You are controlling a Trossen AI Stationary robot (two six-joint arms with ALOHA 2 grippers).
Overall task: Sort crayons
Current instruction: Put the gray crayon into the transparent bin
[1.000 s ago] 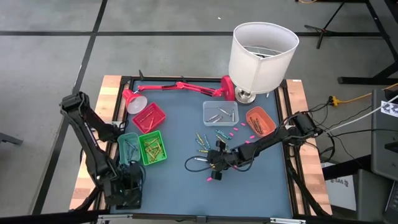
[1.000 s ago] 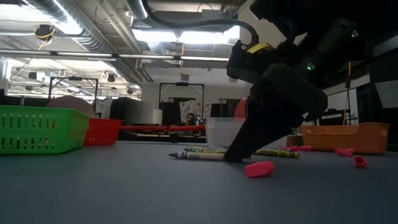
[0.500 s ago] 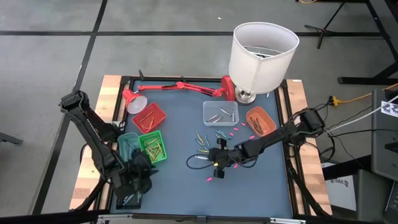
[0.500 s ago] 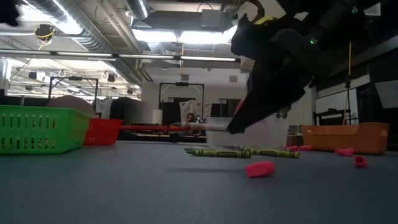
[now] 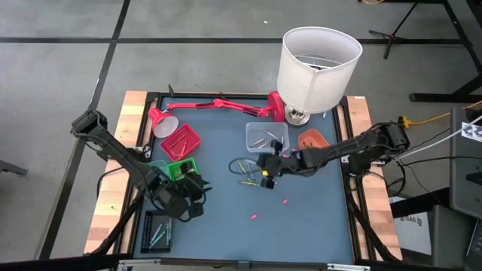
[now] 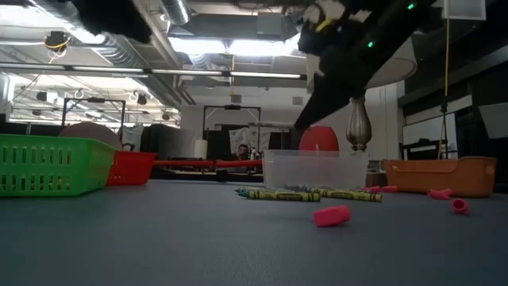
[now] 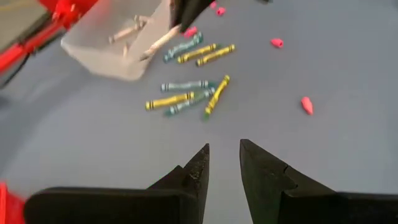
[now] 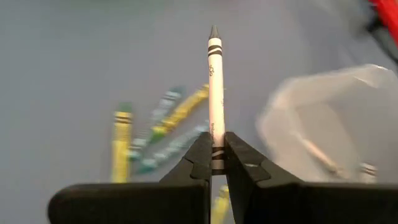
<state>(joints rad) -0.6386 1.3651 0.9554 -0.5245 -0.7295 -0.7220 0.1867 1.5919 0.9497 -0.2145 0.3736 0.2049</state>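
- The table (image 5: 226, 226) is carrying a white lamp (image 5: 316, 64) and several trays; the clear tray (image 5: 266, 137) is sitting mid-table.
- The right gripper (image 5: 269, 167) is hanging just beside the clear tray, its fingers (image 8: 200, 163) pinching a grey crayon (image 8: 215, 99) near its blunt end.
- The left gripper (image 7: 222, 163) is moving above bare table near the green tray (image 5: 181, 170), slightly parted and holding nothing.
- Loose crayons (image 7: 189, 93) are lying flat beside the clear tray.
- They look light, stiff and brittle: grip mid-length, gently.
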